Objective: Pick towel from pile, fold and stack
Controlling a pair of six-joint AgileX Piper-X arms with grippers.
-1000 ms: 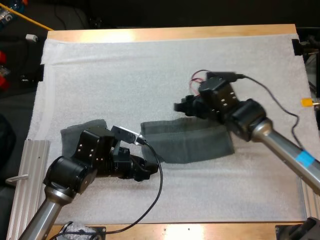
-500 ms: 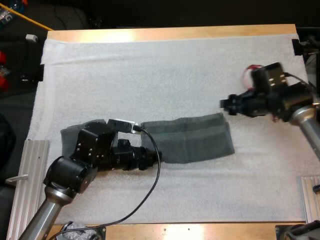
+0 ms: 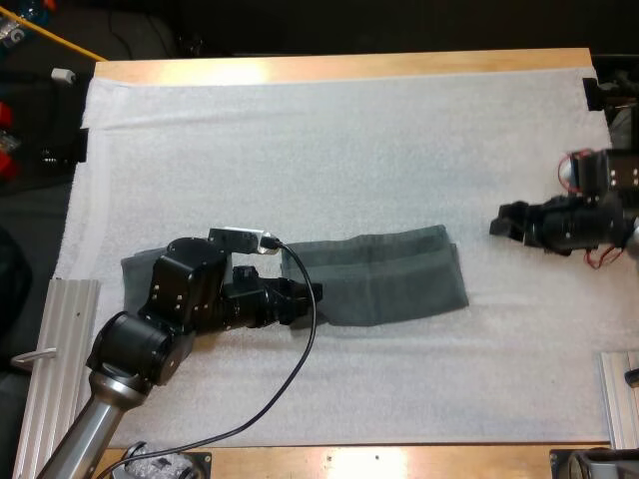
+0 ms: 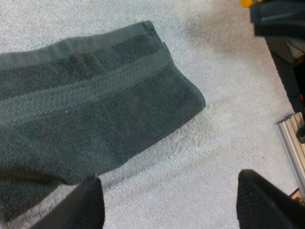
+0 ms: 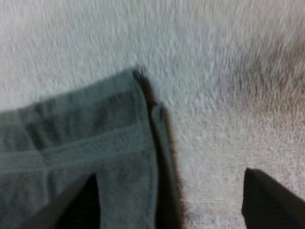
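So the towel (image 3: 384, 279) is lying flat as a dark grey-green strip, folded over lengthwise, just below the middle of the high view's frame on the white mat (image 3: 300, 150). Its right end stops a bit right of centre and its left end is by the left gripper; a second, separate cloth pokes out from under the left arm. That arm comes up from the lower left corner, bends at the elbow and lays its wrist low across the second cloth, pointing right. The left gripper (image 3: 308, 294) sits over the strip's left end. In the left wrist view its fingers (image 4: 88, 205) are spread wide with nothing between them. One is at the towel's near edge and the other is over bare mat, and whether either actually touches the cloth isn't clear. The right arm hugs the right edge of the frame at about mid-height, with the right gripper (image 3: 507, 224) aimed left at the towel's right end but well apart from it. Its fingers (image 5: 78, 200) are spread apart too, empty, looking down at that end's corner. A metal rail (image 3: 60, 339) lies at the lower left, off the mat's edge.
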